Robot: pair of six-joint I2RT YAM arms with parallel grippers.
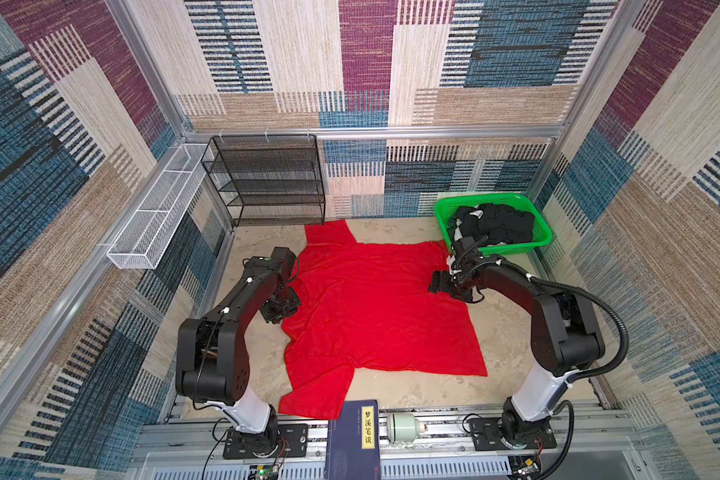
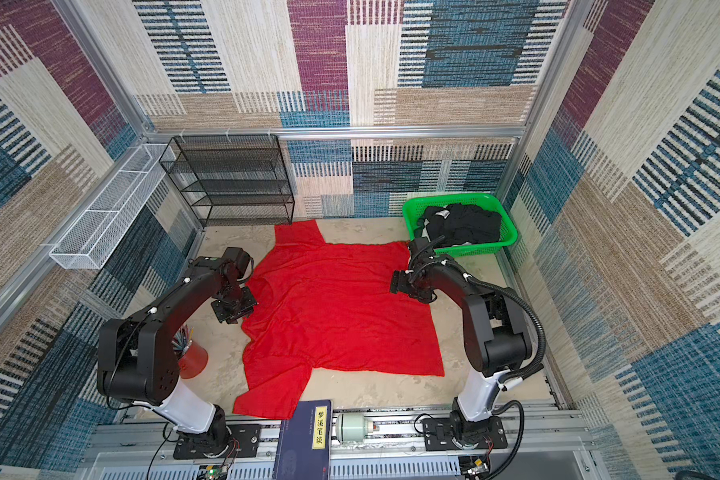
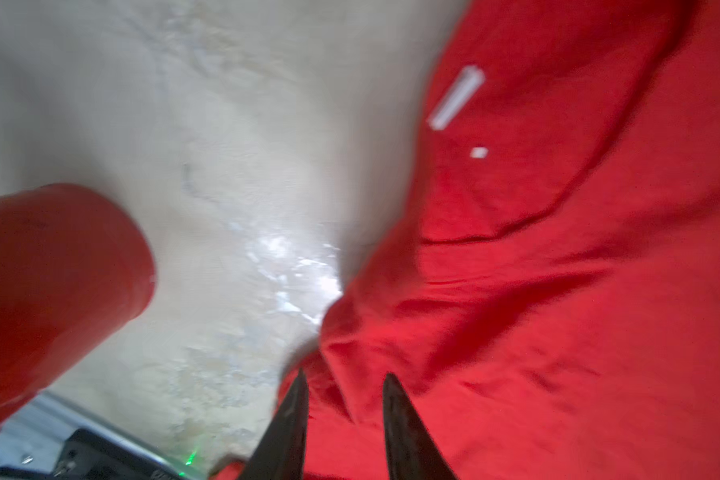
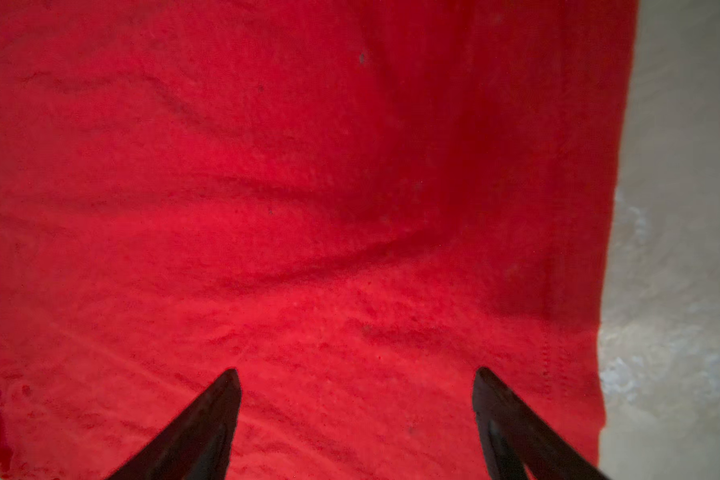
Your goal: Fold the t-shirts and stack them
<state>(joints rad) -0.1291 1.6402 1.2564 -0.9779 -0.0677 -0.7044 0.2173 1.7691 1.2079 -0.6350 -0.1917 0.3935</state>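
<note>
Left gripper (image 3: 344,375) was at the edge of the red shirt (image 1: 375,307) (collar side), right gripper (image 4: 356,370) hung spread wide over it

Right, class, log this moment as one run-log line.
red t-shirt: spread out | black t-shirts: in green basket | left hand: at collar edge, grip unclear | right hand: open over hem

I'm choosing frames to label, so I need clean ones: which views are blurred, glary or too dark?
Left wrist view: blurred throughout, red t-shirt and red cup soft-edged, white glare on the table. Right wrist view: sharper, weave visible, shadow near the hem. Both top views: sharp, evenly lit, though the black shirts in the green basket merge darkly.
</note>
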